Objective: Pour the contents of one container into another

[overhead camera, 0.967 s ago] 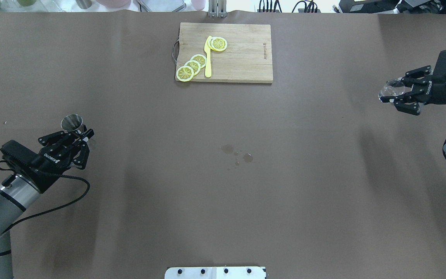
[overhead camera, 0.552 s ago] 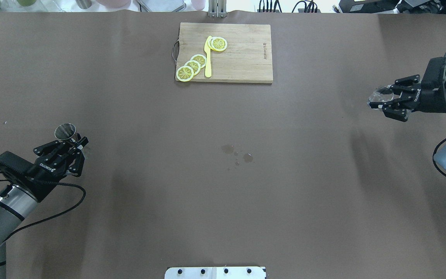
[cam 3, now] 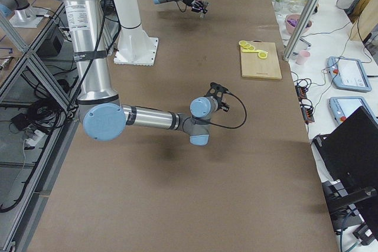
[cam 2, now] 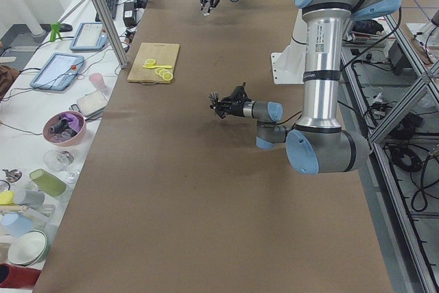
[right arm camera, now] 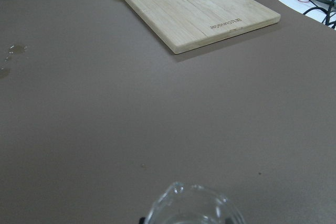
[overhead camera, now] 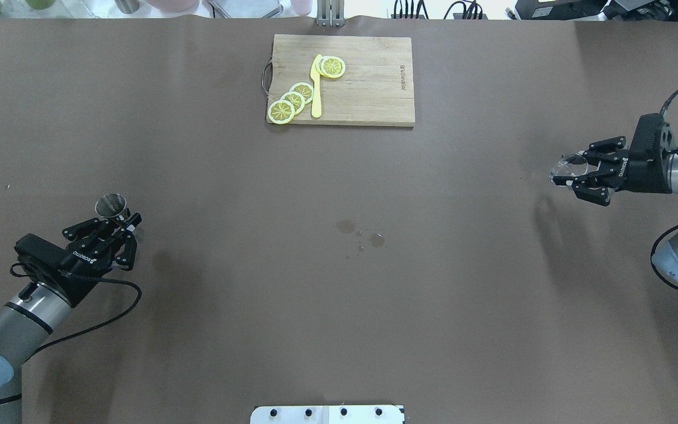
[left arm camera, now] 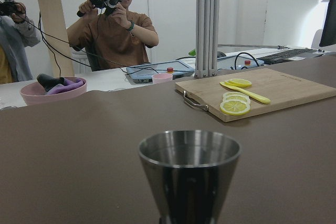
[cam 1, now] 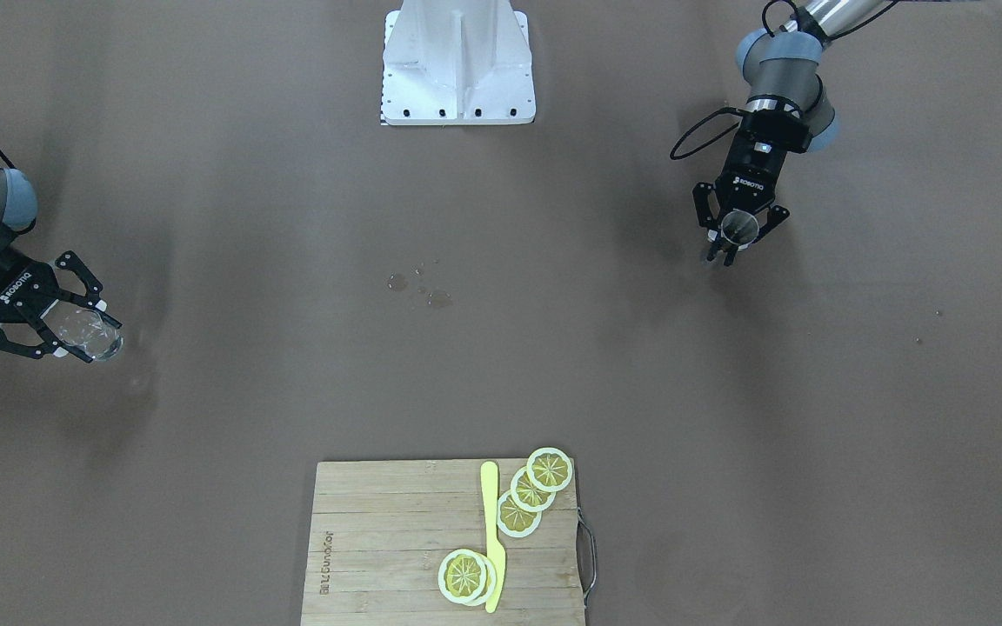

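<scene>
A steel jigger (overhead camera: 110, 205) is held in my left gripper (overhead camera: 120, 224), which is shut on its lower part, above the table's left side. The left wrist view shows the jigger (left arm camera: 189, 171) close up with its mouth upward. In the front-facing view this jigger (cam 1: 738, 228) sits between the left gripper's (cam 1: 736, 239) fingers. A clear glass (overhead camera: 568, 168) is held above the table's right side, with my right gripper (overhead camera: 572, 175) shut on it. Its rim (right arm camera: 191, 205) shows at the bottom of the right wrist view. The front-facing view shows the same glass (cam 1: 90, 335) in the right gripper (cam 1: 75, 335).
A wooden cutting board (overhead camera: 368, 82) lies at the far middle, with lemon slices (overhead camera: 292, 100) and a yellow knife (overhead camera: 316, 88) on it. Small wet spots (overhead camera: 362, 234) mark the table's centre. The white robot base (overhead camera: 327, 414) is at the near edge. People stand beyond the far edge.
My right gripper has carried the glass inward toward the table's centre and nearer the robot. The left gripper with the jigger drifted left, then back right and slightly nearer the robot.
</scene>
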{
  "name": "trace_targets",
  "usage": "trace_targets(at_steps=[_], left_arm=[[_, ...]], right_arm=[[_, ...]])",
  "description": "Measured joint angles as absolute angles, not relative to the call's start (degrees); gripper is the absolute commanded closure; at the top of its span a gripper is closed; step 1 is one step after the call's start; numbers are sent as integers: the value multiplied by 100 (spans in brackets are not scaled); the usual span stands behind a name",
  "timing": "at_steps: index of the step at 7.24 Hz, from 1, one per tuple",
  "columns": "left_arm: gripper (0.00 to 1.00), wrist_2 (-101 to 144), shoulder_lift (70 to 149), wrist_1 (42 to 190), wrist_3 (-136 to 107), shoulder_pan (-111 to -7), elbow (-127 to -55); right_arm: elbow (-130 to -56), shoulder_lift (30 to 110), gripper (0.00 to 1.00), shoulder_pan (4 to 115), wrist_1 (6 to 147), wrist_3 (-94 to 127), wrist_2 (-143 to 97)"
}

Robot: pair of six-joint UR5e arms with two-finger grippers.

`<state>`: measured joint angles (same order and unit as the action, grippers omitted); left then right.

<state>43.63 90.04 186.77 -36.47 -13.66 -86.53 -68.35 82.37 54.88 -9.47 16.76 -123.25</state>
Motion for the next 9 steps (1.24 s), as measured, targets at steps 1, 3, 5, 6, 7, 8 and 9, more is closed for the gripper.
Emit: trace_targets(at_steps=[1,3,5,6,7,8,9], left_arm=[[100,4374,9037,18677,-3647,-1370,-8659],[100,4386,9082,18671,-3642,-1371,-8661],[100,4387,9147,18607,-3639,-1389,-8648],[100,4393,9236,18486,-3639,-1428,-8648],[100,4410,9350,18349,-3639,-1501,-8645],[100,4453,9476,18215,-3639,-1590,-8643],[100,4514,9584,18097,-3639,-1693,-8638]], right_arm=[[-6753,8244,100,5418,-1102,1662,-12334],[-6660,8254,100,5304,-1313,1554,-12383],[-6637,8265,100,5243,-1364,1353,-12532],[-6629,8273,100,5235,-1369,1190,-12630],[-6620,8279,100,5233,-1369,990,-12719],[-6612,8287,100,5230,-1365,780,-12819],[-6599,8292,100,5230,-1365,606,-12894]])
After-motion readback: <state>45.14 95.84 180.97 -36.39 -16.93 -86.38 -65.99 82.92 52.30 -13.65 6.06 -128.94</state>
